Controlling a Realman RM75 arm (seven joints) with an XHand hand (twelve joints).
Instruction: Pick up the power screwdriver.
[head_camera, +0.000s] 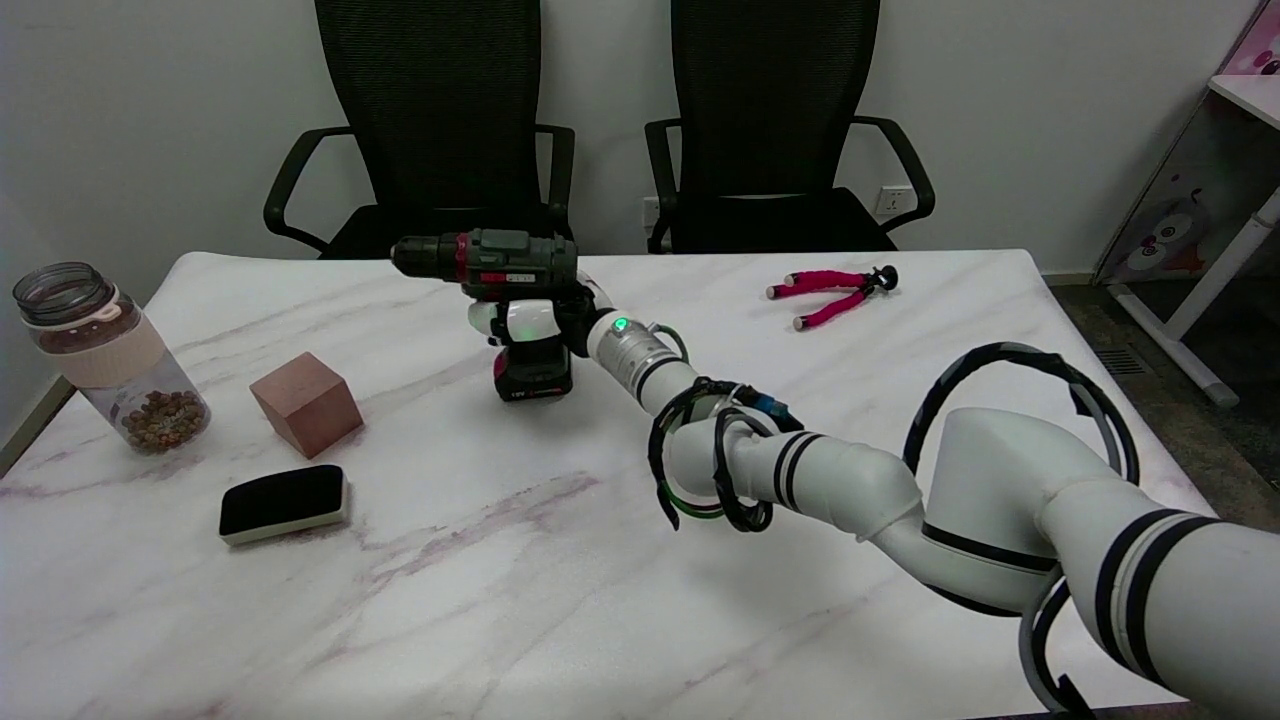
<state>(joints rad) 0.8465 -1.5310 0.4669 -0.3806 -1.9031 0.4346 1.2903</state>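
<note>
The right hand (535, 322) had its fingers wrapped round the grip of the power screwdriver (500, 300), which stood upright a little toward eleven o'clock from the middle of the desk (620, 620), its chuck pointing toward nine o'clock. The battery foot looked to be touching the marble or only just off it; the view did not settle which. That put the work at the grasp-made stage, with the lift itself hardly begun, if at all. The next move seemed to call for a straight rise, keeping the tool level so the heavy battery end would not swing it in the fingers, and holding firm on the grip. Off toward nine o'clock sat a wooden block (306, 403), a black eraser (284, 502) and a jar (110, 358), all well apart from the tool; a pink-legged mini tripod lay toward two o'clock.
</note>
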